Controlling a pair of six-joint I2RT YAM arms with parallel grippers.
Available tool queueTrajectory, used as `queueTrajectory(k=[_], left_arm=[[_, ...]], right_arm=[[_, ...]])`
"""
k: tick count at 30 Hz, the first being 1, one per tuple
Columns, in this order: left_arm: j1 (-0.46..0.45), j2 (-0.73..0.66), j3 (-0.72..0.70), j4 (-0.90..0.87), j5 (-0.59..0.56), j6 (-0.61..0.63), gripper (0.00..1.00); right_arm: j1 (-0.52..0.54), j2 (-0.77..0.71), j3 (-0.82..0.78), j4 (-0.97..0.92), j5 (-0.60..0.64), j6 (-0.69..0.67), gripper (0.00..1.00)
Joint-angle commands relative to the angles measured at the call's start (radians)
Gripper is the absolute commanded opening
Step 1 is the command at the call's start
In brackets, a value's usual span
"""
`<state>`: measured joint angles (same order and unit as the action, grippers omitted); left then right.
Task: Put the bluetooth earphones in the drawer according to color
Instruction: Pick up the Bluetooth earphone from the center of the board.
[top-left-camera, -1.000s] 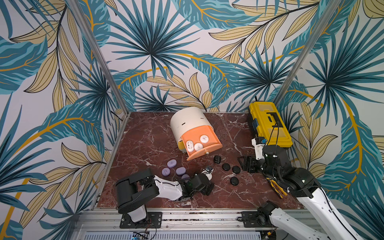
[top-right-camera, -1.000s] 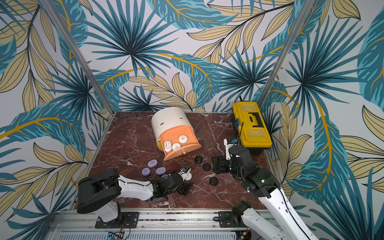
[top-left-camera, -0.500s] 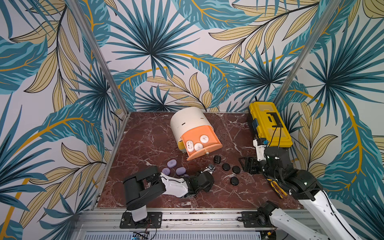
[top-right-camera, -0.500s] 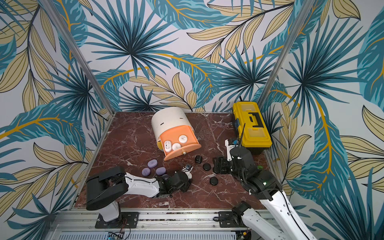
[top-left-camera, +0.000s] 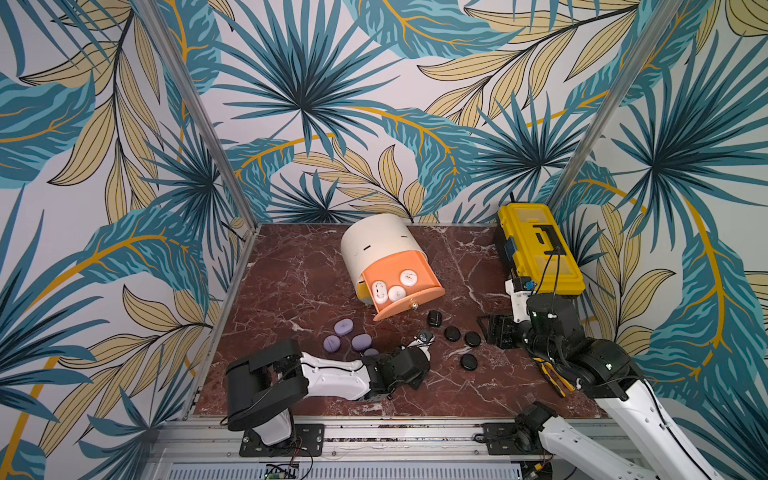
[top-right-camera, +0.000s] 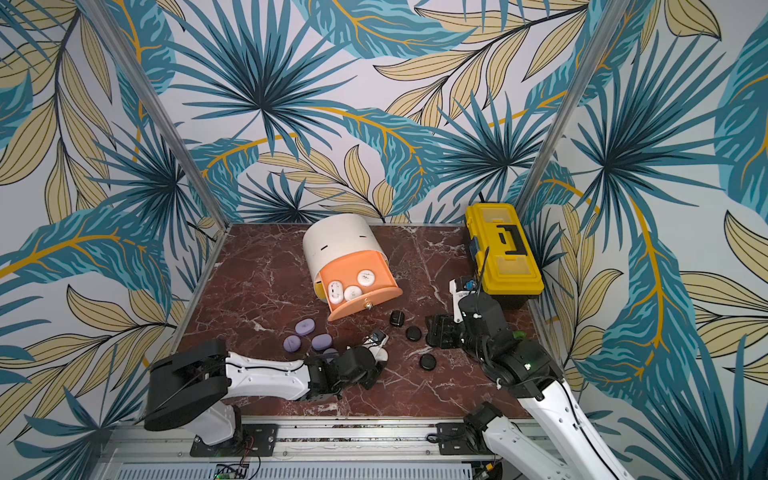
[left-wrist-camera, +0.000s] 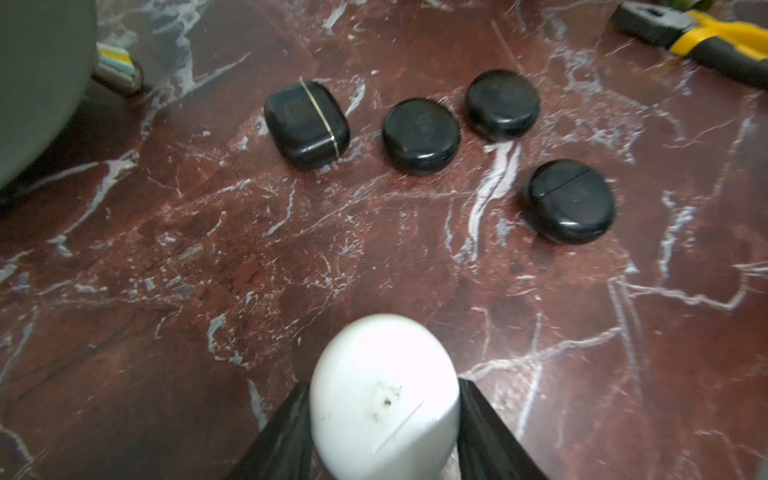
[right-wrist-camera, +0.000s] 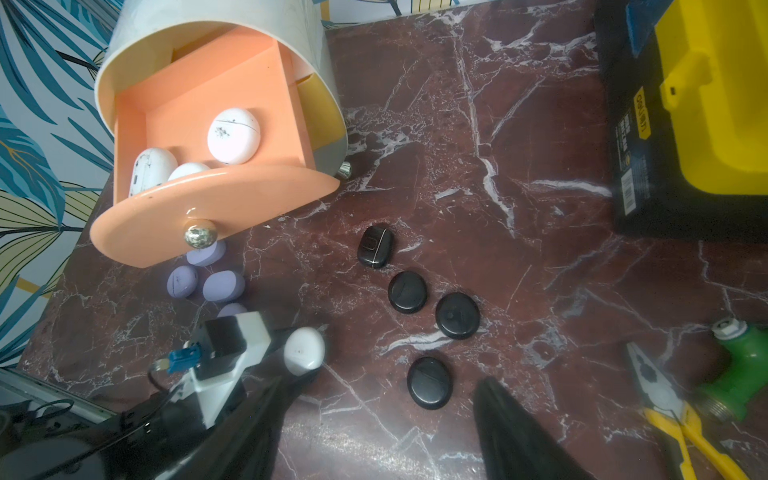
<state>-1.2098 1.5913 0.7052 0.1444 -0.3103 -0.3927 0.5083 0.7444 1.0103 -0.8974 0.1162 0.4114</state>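
Left wrist view: the left gripper is clamped on a white earphone case, with its black fingers pressed to either side. It holds the case in front of the cream cabinet, short of the pulled-out peach drawer. Whether the case is clear of the marble cannot be told.

The right gripper stands with its jaws apart and nothing between them, off to the right of the cabinet's front. Yellow-handled pliers and a green tool lie farther right still.

Four black cases lie loose in front of the drawer, toward its right. Four lilac cases cluster off its left corner, one partly hidden by the left arm. Three white cases sit inside the peach drawer. A yellow toolbox stands well right of the cabinet, by the wall.
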Motion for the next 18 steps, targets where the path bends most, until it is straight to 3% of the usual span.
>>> queueTrajectory(k=[1,7,13,18], left_arm=[[-0.014,-0.074,0.019,-0.085,0.034,0.006,0.51],[-0.019,-0.199,0.113,-0.249,0.119,0.042,0.51],[-0.017,-0.314,0.238,-0.396,0.113,0.088,0.53],[0.043,-0.354,0.355,-0.496,0.121,0.132,0.54]], right_arm=[[-0.004,-0.004,-0.022,-0.014,0.026,-0.002,0.77],[-0.005,0.009,-0.024,-0.019,0.062,0.012,0.77],[-0.005,0.028,-0.027,-0.028,0.1,0.024,0.78],[-0.005,0.036,-0.029,-0.026,0.098,0.023,0.78]])
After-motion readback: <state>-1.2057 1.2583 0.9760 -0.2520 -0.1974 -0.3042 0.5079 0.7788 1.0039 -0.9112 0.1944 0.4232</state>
